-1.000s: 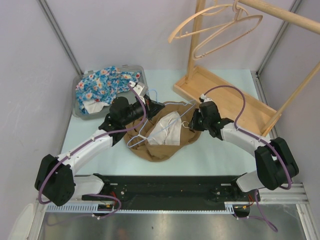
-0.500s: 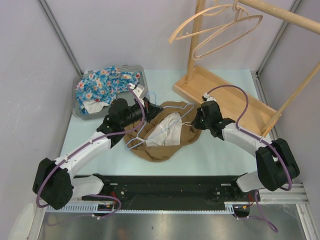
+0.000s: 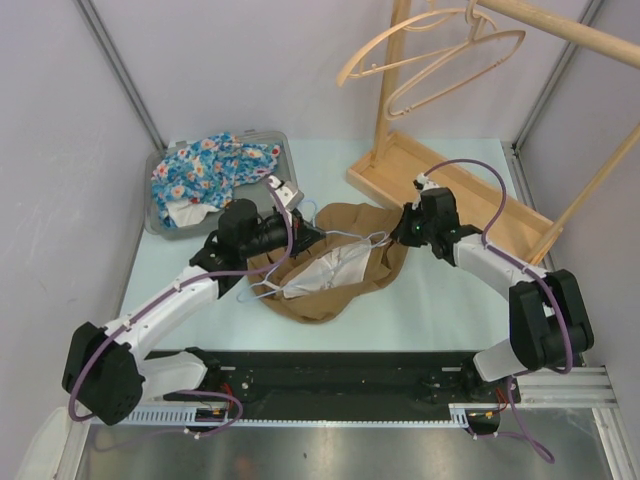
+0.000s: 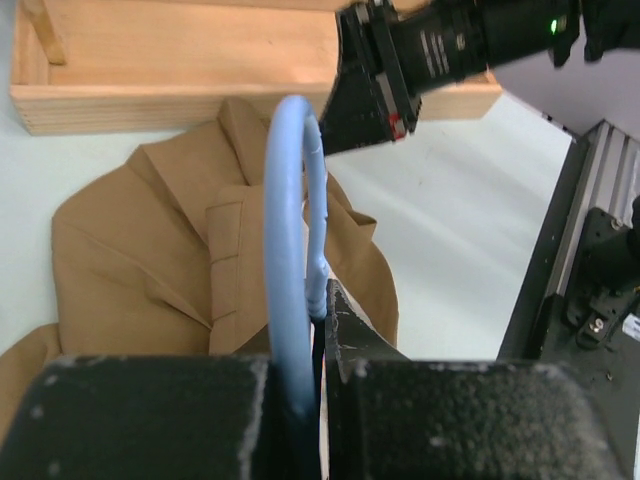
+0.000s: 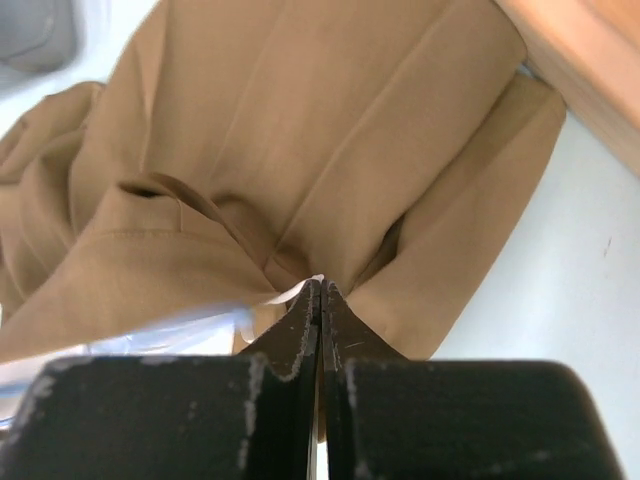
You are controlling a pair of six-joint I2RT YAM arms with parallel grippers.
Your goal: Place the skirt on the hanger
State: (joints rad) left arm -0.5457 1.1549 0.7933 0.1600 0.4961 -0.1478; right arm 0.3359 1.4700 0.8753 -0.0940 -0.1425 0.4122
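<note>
Left gripper (image 4: pixel 321 305) is clamping narrowly on the blue hook of the wire hanger (image 4: pixel 290 190), left of centre in the overhead view. Its arm is reaching in low from the lower left. Moving right, the brown skirt (image 3: pixel 325 303) is lying crumpled on the table at mid-frame, its white lining showing and the hanger's frame resting across it. Right of centre, the right gripper (image 5: pixel 319 292) is pressing its jaws together, seemingly on a thin fold at the skirt's edge, its forearm stretching in from the lower right. Doing this well probably means drawing the waist taut while holding the hanger level, so the wire slides inside without snagging.
</note>
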